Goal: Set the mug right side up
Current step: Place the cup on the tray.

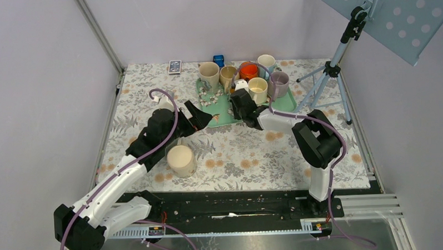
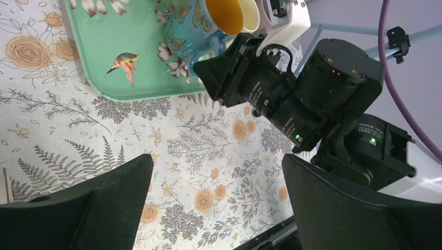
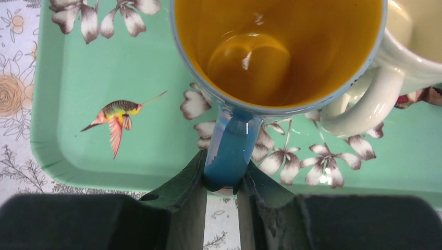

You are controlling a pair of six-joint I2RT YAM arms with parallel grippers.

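While the overhead view loses it among the crowded cups (image 1: 251, 79), the right wrist view shows the blue butterfly-printed mug with a yellow inside (image 3: 276, 52) on the mint-green hummingbird tray (image 3: 104, 67), mouth toward the lens, its blue handle (image 3: 229, 151) pinched by the right gripper (image 3: 224, 179). The left wrist and overhead views show the left gripper (image 2: 219, 166) spread wide above the floral tablecloth (image 1: 237, 152), off the tray's corner. Around the table stand pale walls (image 1: 40, 81); a grey tripod (image 1: 329, 77) stands at right.

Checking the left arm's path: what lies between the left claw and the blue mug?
Left wrist view: floral cloth, the tray's bare corner, then the right claw gripping the mug by its handle.
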